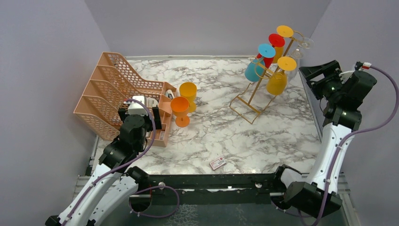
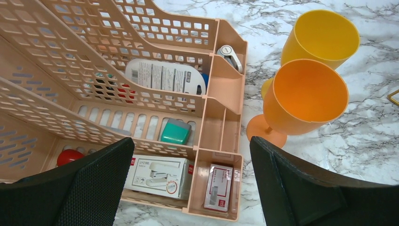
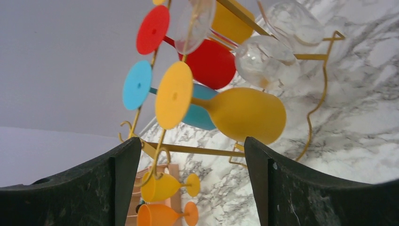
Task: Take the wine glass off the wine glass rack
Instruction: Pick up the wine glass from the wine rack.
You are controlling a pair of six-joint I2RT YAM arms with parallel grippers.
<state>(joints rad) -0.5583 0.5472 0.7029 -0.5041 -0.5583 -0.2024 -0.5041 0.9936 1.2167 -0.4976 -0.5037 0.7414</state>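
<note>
I'm hovering my right claw [image 3: 192, 141], jaws apart and empty, near the yellow wine glass [image 3: 244, 113], which is hanging upside down by its foot on the wine glass rack [image 3: 207, 150] at the tabletop's [image 1: 211, 136] far right. I'm worrying that an off-centre squeeze could knock the neighbouring clear glasses [image 3: 268, 61] or drag the light wire frame over. The glass is looking smooth, opaque and probably slippery.

Six wine glasses [image 1: 276, 83] hang on one gold rack [image 1: 256, 92]: two yellow, one red, one teal, two clear; two more glasses [image 1: 180, 107] stand beside one peach organizer [image 1: 101, 101]
</note>
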